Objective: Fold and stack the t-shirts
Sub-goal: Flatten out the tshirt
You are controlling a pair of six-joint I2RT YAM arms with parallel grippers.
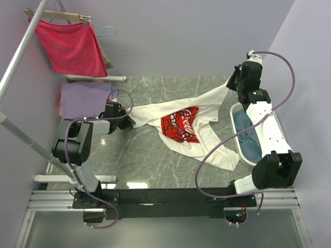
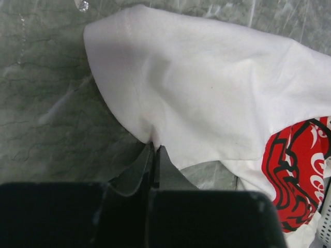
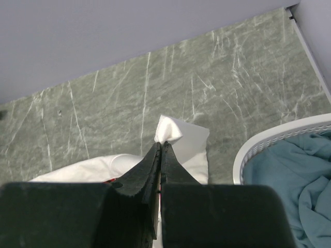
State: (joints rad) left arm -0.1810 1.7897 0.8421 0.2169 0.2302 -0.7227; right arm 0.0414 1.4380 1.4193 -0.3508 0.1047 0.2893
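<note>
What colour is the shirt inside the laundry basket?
The shirt is grey-blue; the right wrist view shows it best.

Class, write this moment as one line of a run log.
left claw: shut on white t-shirt | right claw: shut on white t-shirt | blue t-shirt: in basket

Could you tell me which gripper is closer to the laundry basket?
Right. The right gripper pinches the white t-shirt just beyond the far end of the laundry basket; the left gripper grips the shirt's other end, across the table.
</note>
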